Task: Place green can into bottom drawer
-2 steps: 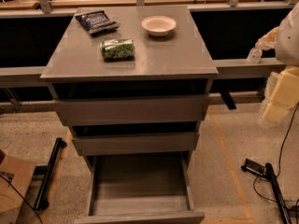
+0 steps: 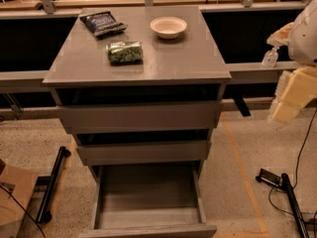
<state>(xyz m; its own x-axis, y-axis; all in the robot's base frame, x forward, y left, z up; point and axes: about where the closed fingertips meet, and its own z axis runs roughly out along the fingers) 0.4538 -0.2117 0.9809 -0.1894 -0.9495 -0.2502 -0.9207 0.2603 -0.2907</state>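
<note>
The green can (image 2: 125, 52) lies on its side on the grey cabinet top (image 2: 188, 58), left of centre. The bottom drawer (image 2: 148, 192) is pulled out and open, a deep grey box with nothing visible inside. The two shallower drawers above it are slightly ajar. My gripper (image 2: 291, 97) hangs at the right edge of the view, beside the cabinet and well above the height of its top. It is far right of the can and holds nothing I can see.
A dark blue chip bag (image 2: 103, 23) and a white bowl (image 2: 168, 27) sit at the back of the cabinet top. A black stand (image 2: 53, 182) lies on the floor to the left. Cables and a black device (image 2: 277, 180) lie to the right.
</note>
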